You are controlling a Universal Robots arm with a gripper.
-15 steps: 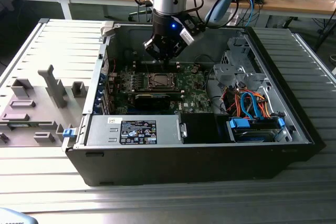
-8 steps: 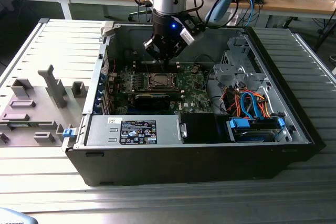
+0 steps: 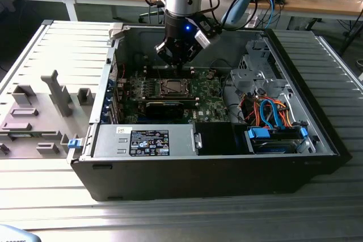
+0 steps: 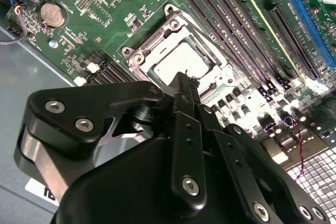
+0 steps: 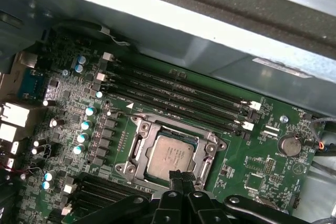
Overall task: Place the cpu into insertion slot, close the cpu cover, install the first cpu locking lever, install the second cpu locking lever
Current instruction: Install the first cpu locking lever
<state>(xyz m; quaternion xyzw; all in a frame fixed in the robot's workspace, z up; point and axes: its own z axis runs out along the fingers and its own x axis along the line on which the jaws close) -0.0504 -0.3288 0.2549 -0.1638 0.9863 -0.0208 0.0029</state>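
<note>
My pincer (image 5: 180,176), fingers pressed together, hangs upright over the near rim of the slot (image 5: 137,153) (chip (image 5: 169,155) seated, cover (image 5: 202,167) down); memory rails (image 5: 178,98) crowd beyond.

No print could be read. A black rectangular label with white marks (image 3: 149,142) lay on the grey metal power supply box (image 3: 144,140), at about seven o'clock from the square silver-rimmed socket (image 3: 173,87) in the exterior view. The dull silver square chip (image 5: 169,156) in the first wrist view bore faint marking, too small to make out.
</note>
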